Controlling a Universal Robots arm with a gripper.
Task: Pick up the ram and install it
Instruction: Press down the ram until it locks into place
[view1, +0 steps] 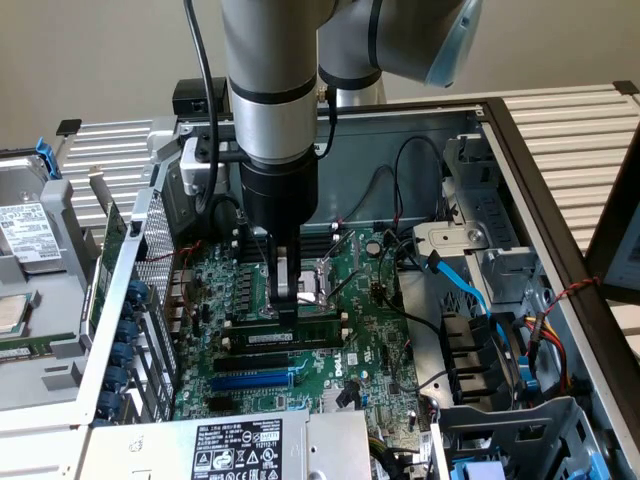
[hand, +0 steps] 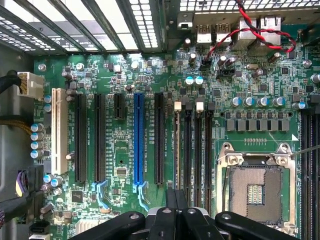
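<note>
In the exterior view the gripper (view1: 288, 305) stands upright inside an open computer case (view1: 520, 150), its fingers clenched together with their tips pressing on the ram (view1: 295, 337), a green stick with a white label whose print is too small to read; it sits on edge in a memory slot on the motherboard (view1: 330, 380), long axis running across the view from left to right, just above a blue expansion slot (view1: 252, 381). In the wrist view the closed gripper (hand: 176, 197) hangs over four black memory slots (hand: 192, 150), the ram (hand: 178, 145) seen edge-on in the one nearest the single blue expansion slot (hand: 138, 137), beside an open CPU socket (hand: 255, 192) and one white slot (hand: 58, 131).
</note>
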